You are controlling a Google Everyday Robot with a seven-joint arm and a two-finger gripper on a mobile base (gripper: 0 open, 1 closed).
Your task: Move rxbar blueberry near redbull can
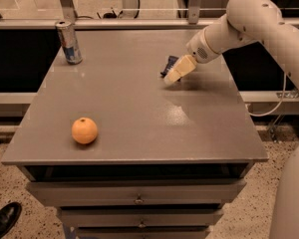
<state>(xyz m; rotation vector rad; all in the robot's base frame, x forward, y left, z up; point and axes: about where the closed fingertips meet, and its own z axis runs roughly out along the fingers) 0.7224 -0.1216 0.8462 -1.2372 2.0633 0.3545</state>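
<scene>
Gripper (pixel 173 76) is down at bar (pixel 168 63), right of centre, can't tell its opening or hold; centre on bar before you carry to can (pixel 70 42), upper left.

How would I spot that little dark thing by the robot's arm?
On the grey table, look to the far right part, where the gripper hangs low. The rxbar blueberry lies flat just behind it, partly hidden. It is the only dark, flat packet: the redbull can stands tall at far left, the orange is round.
</scene>
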